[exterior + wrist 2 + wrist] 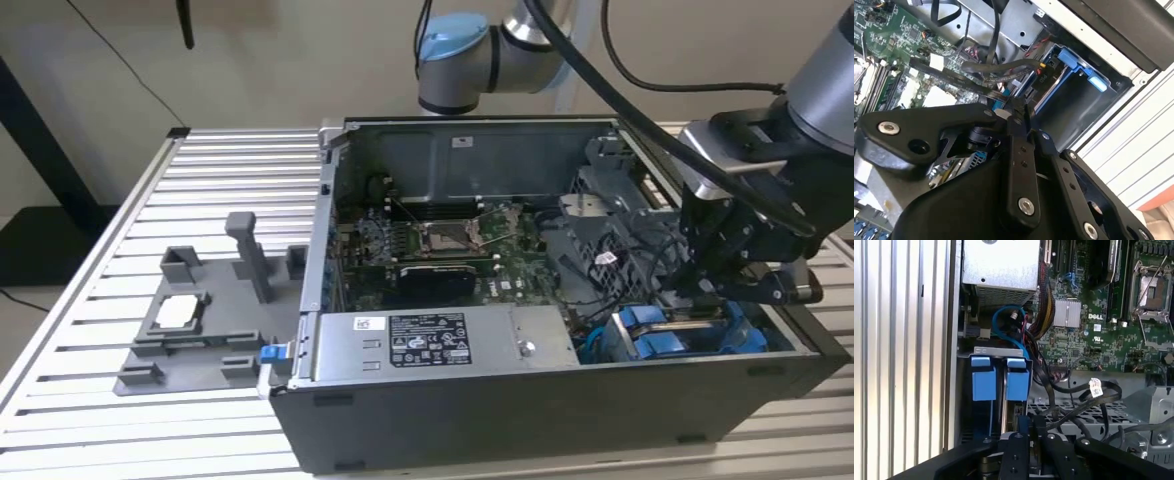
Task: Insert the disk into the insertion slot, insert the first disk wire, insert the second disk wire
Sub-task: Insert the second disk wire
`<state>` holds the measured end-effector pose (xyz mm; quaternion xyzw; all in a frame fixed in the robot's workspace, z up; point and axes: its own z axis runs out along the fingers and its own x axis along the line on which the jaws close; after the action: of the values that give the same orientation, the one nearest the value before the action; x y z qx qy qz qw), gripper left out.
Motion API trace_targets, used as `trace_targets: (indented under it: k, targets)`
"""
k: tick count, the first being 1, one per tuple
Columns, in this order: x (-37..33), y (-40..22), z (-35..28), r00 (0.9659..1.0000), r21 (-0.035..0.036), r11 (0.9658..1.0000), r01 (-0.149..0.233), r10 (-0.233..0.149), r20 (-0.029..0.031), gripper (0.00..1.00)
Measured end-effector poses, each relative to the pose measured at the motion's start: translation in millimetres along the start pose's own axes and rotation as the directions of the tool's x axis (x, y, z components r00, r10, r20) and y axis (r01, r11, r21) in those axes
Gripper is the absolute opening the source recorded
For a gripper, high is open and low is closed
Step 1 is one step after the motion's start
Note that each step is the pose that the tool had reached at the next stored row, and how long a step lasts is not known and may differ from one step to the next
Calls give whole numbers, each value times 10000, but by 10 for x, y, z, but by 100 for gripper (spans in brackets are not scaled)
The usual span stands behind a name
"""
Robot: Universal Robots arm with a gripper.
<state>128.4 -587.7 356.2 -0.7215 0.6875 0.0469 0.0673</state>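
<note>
1 disk [1018,380] just beside gripper [1026,426]

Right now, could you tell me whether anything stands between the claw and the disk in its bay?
Nothing solid that I can see. In the second wrist view, a bundle of black cables crosses just ahead of the claw. In the first wrist view, those cables run beside the blue-framed disk, not over it.
</note>
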Motion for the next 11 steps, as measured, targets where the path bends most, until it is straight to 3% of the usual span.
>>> trace_targets:
  k: [2,4,7,9,11]
  targets:
    - [3,10,9,10000,226,9997,38,-38,-11,16]
    - [3,26,16,10000,409,9991,73,-70,-63,16]
    - [4,60,29,9996,535,9985,109,-96,-255,16]
    - [4,80,37,9991,586,9982,132,-108,-421,16]
    - [-1,97,47,9986,701,9974,156,-119,-525,16]
